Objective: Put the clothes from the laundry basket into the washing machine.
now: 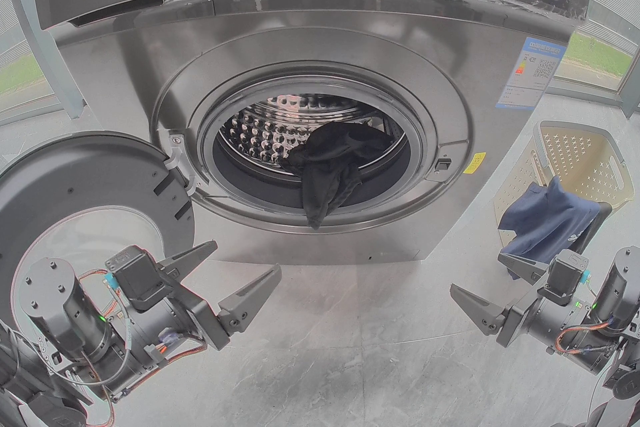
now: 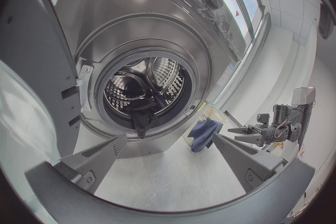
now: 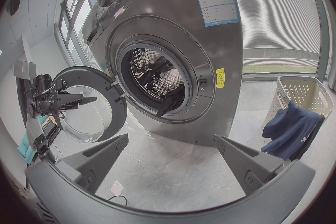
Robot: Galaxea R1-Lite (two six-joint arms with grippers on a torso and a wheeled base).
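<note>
Navy blue cloth garment lay draped over rim of beige perforated plastic laundry basket. Judged light, limp, prone to trailing; best pinched at bunched fold on rim. Left gripper and right gripper gaped empty.

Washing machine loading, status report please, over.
Left tool, right tool open, empty. Black garment half in drum, hanging over the rim. Blue garment draped on laundry basket. Door open, nothing in the way.
</note>
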